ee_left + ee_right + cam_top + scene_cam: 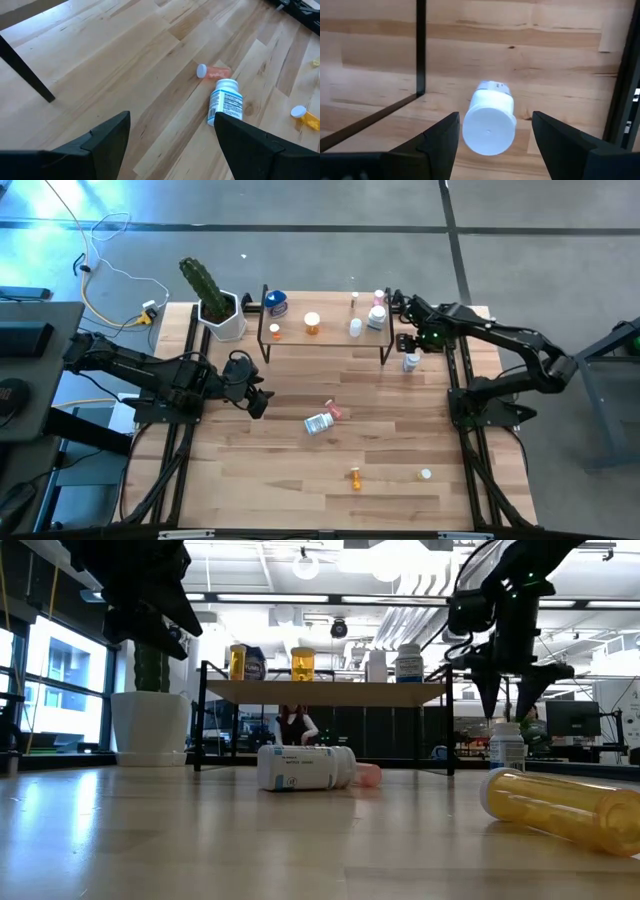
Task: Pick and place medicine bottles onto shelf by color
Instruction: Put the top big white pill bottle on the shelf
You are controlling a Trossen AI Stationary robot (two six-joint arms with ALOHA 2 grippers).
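Both jaws are spread wide, empty. The right gripper (492, 137) is poised above an upright white bottle (488, 125) beside the shelf's (330, 338) right legs; the left gripper (257, 395) is held near the bench's left edge.

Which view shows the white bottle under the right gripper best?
The right wrist view: the upright white bottle fills the gap between the open right gripper fingers, cap toward the camera. The high view shows it small, beside the shelf. The low view shows it upright below the gripper. The left wrist view misses it.
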